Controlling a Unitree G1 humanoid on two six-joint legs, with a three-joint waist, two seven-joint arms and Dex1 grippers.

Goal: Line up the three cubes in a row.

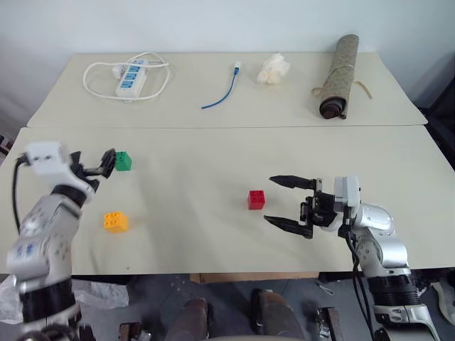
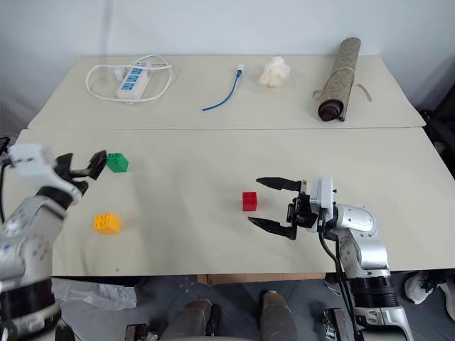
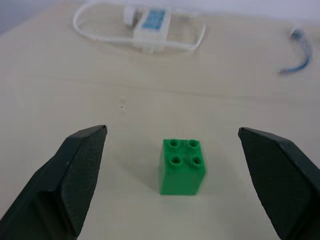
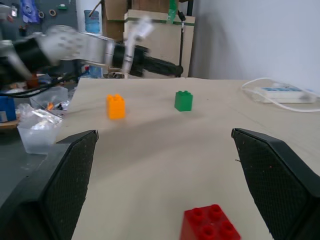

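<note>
Left eye view: the three cubes lie well apart on the near table (image 1: 213, 249). The green cube (image 1: 124, 160) sits at centre left of the frame, the orange-yellow cube (image 1: 115, 222) at lower left, the red cube (image 1: 256, 199) just right of centre. The left gripper (image 1: 108, 162), jaws wide apart, stands just beside the green cube; in the left wrist view that cube (image 3: 182, 166) lies between the spread fingers (image 3: 75, 170), untouched. The right gripper (image 1: 290, 202), jaws likewise apart and empty, faces the red cube from the right, close but not touching.

Handling (a judgement): the bricks look light, rigid and smooth-walled, so they may slide or tip if nudged; opposite flat side walls, below the studs, offer the surest hold.

Containers: none among what lies on the far table, namely a power strip (image 1: 129, 78), blue cable (image 1: 222, 91), white crumpled wad (image 1: 274, 69) and rolled mat (image 1: 340, 77).
</note>
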